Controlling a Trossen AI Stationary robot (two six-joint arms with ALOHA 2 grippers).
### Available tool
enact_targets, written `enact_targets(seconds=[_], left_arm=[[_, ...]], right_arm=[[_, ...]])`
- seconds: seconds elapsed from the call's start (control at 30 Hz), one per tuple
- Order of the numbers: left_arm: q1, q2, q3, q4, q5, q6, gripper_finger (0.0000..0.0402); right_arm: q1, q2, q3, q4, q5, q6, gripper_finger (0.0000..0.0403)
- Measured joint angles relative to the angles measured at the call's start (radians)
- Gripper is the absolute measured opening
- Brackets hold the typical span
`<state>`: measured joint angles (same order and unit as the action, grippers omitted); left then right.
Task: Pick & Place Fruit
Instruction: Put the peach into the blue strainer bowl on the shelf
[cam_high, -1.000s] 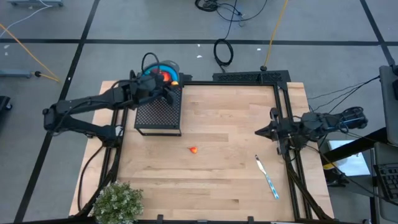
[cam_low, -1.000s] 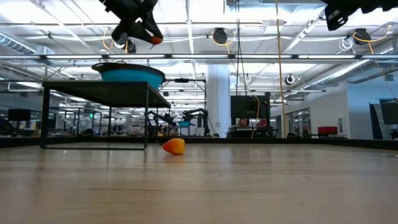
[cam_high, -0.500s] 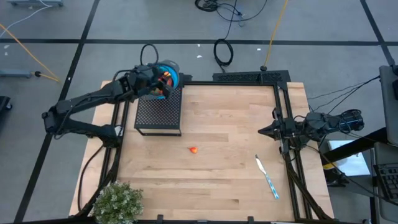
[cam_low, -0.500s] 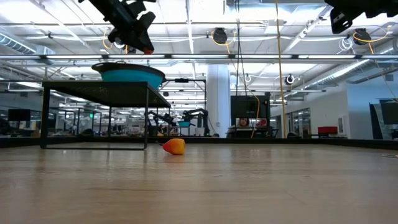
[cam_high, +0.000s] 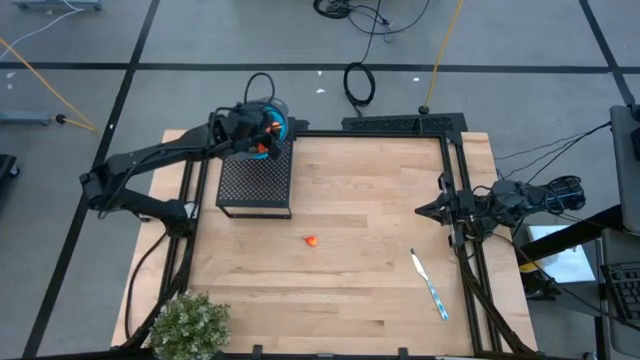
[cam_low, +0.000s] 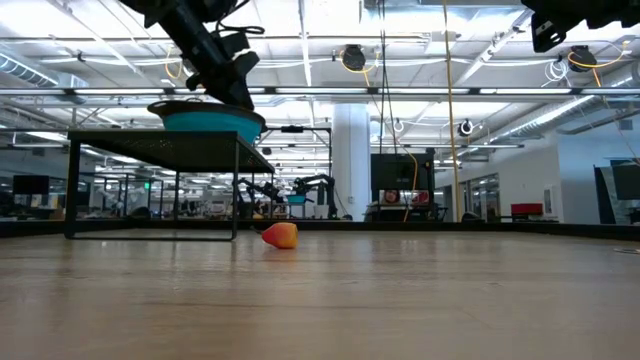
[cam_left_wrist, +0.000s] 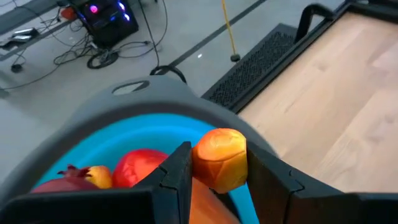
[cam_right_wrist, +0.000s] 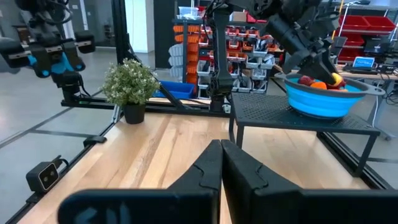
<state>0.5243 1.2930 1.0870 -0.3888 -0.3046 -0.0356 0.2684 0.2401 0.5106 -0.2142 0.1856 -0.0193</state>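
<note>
While the left gripper (cam_high: 262, 140) is hanging over the blue bowl (cam_high: 277, 118) in the upper left of the high view, its two dark fingers (cam_left_wrist: 177, 171) are pinching an orange fruit piece (cam_left_wrist: 220, 159) between them, just above the bowl's inside. That bowl is sitting on the black mesh stand (cam_high: 255, 184) at the table's back left corner, and other fruit is lying in it: a red piece (cam_left_wrist: 138, 168) and a dark red one with a small yellow bit (cam_left_wrist: 73, 178) beside it. Near the middle of the wooden table (cam_high: 370, 280), one more small orange-red fruit (cam_high: 311, 241) is lying alone, well apart from the stand. At the right edge of the frame, the right gripper (cam_high: 420, 211) is waiting above the table's side, its fingers pressed together. A white and blue utensil (cam_high: 430, 286) is lying lower right, and a green plant (cam_high: 190, 324) is standing at the lower left corner.
</note>
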Motion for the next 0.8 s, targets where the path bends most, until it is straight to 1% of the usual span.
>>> enact_targets(seconds=[0.27, 0.6, 0.8], left_arm=[[0.008, 0.006, 0.0, -0.058, -0.013, 0.03, 0.0123], [0.008, 0.015, 0.0, -0.063, -0.015, 0.027, 0.0178], [0.008, 0.015, 0.0, -0.058, -0.015, 0.005, 0.0197]], right_arm=[[0.0, 0.0, 0.0, -0.002, 0.0, 0.0, 0.0], [0.0, 0.0, 0.0, -0.002, 0.0, 0.0, 0.0], [0.0, 0.0, 0.0, -0.002, 0.0, 0.0, 0.0]])
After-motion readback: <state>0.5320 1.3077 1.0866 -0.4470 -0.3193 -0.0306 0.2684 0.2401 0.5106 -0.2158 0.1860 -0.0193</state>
